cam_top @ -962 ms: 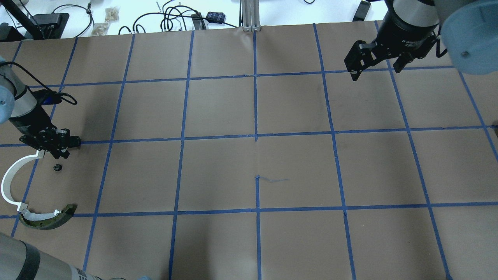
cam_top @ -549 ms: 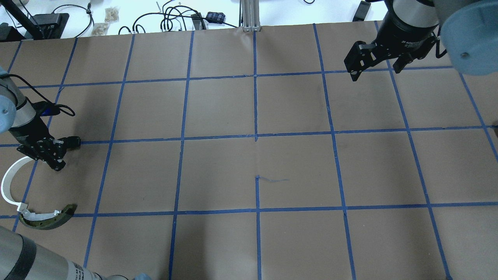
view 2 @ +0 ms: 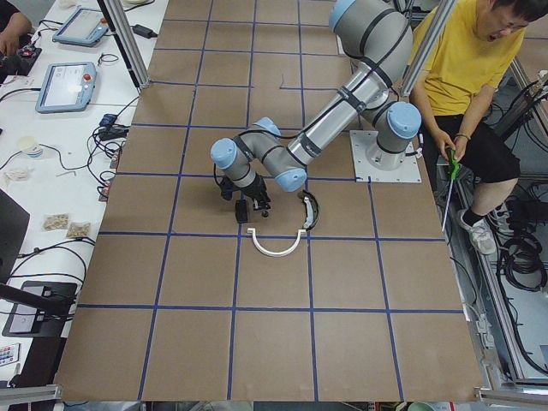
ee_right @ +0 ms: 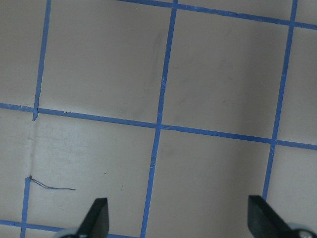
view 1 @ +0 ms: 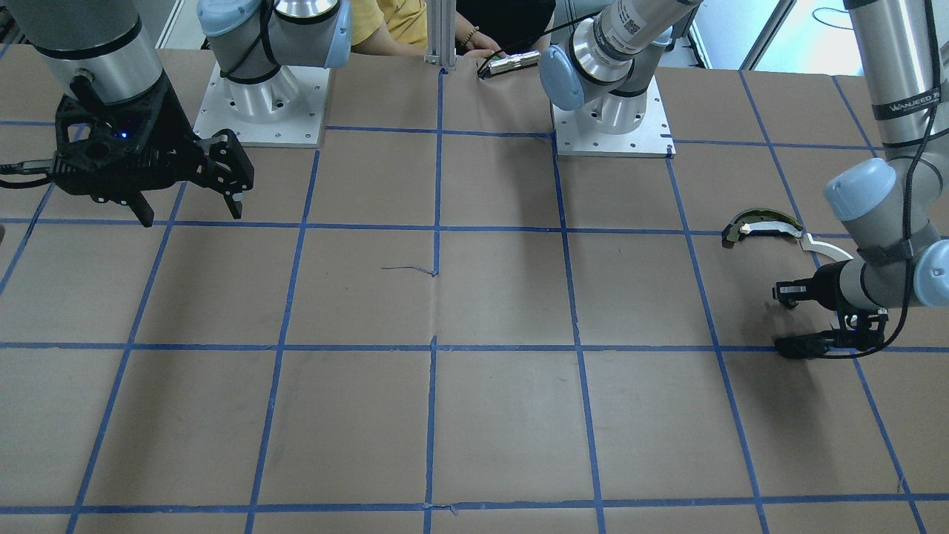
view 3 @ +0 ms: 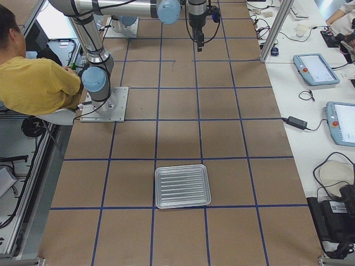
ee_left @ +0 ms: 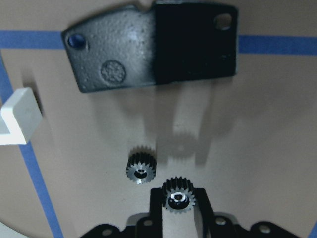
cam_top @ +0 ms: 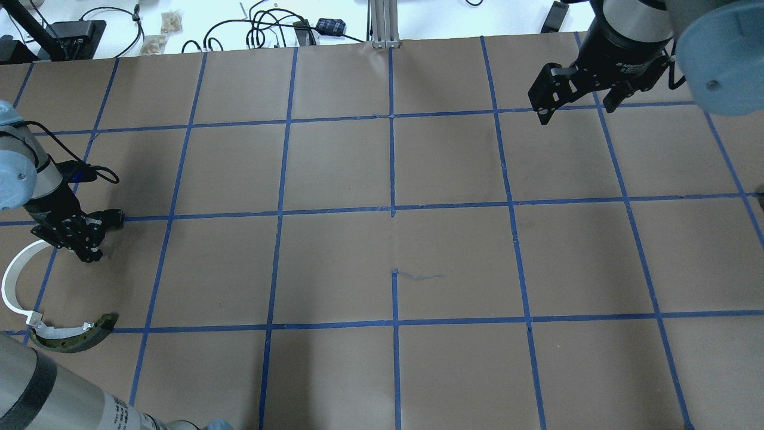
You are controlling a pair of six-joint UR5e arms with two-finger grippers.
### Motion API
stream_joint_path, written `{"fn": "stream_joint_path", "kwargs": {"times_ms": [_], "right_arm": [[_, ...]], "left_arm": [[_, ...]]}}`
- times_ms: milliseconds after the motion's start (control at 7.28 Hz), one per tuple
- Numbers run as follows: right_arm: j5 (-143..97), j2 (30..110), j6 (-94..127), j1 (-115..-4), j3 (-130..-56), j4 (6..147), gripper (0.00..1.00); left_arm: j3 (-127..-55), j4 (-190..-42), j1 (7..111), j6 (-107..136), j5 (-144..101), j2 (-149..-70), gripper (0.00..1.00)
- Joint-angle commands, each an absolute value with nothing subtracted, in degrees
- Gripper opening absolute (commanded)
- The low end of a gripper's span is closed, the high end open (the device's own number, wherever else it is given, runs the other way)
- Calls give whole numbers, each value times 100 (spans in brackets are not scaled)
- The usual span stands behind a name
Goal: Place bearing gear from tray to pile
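Note:
In the left wrist view my left gripper (ee_left: 179, 191) is shut on a small black bearing gear (ee_left: 179, 199), held just above the paper. A second black gear (ee_left: 141, 171) lies on the table beside it. Around them is the pile: a flat black plate (ee_left: 153, 44), a white curved strip (cam_top: 9, 280) and a dark-and-cream curved piece (cam_top: 71, 337). Overhead, the left gripper (cam_top: 88, 251) sits at the table's left edge above the strip. The silver tray (view 3: 183, 185) shows only in the exterior right view. My right gripper (cam_top: 576, 110) hangs open at the far right, with nothing between its fingers.
Brown paper with a blue tape grid covers the table. A person in a yellow shirt (view 2: 467, 60) sits behind the robot bases. Cables and tablets (view 3: 316, 69) lie on the white benches beyond the table.
The left gripper has shifted down and slightly nearer the robot, now covering the spot where a gear lay in the open. The right arm has not moved.

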State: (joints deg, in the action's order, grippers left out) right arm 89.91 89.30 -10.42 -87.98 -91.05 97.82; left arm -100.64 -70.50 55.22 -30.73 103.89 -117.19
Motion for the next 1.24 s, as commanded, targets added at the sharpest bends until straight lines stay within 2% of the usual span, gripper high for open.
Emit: {"fn": "stream_joint_path", "kwargs": {"times_ms": [0, 137, 275, 549, 687, 962, 1099], "right_arm": [[9000, 8930, -1037, -8798, -9105, 9782, 100], [8991, 8930, -1037, -8798, -9105, 9782, 100], [8991, 8930, -1063, -8798, -9105, 9791, 100], [8991, 8930, -1063, -8798, -9105, 9782, 100], [8991, 8930, -1072, -8798, -9105, 9782, 100], [8991, 8930, -1072, -8798, -9105, 9782, 100], [8991, 8930, -1072, -8798, -9105, 9791, 100]], "left_arm": [[-10072, -6979, 5528, -3085, 10397, -11760, 0], [-10072, -6979, 5520, -3085, 10397, -11768, 13], [-10064, -6979, 5528, -3085, 10397, -11777, 49], [-10020, -6979, 5528, -3050, 10397, -11786, 67], [-10011, -6970, 5528, -3024, 10397, -11777, 70], [-9915, -7039, 5685, -3015, 10354, -11506, 100], [-9705, -7205, 5887, -2902, 10101, -11287, 100]]}}
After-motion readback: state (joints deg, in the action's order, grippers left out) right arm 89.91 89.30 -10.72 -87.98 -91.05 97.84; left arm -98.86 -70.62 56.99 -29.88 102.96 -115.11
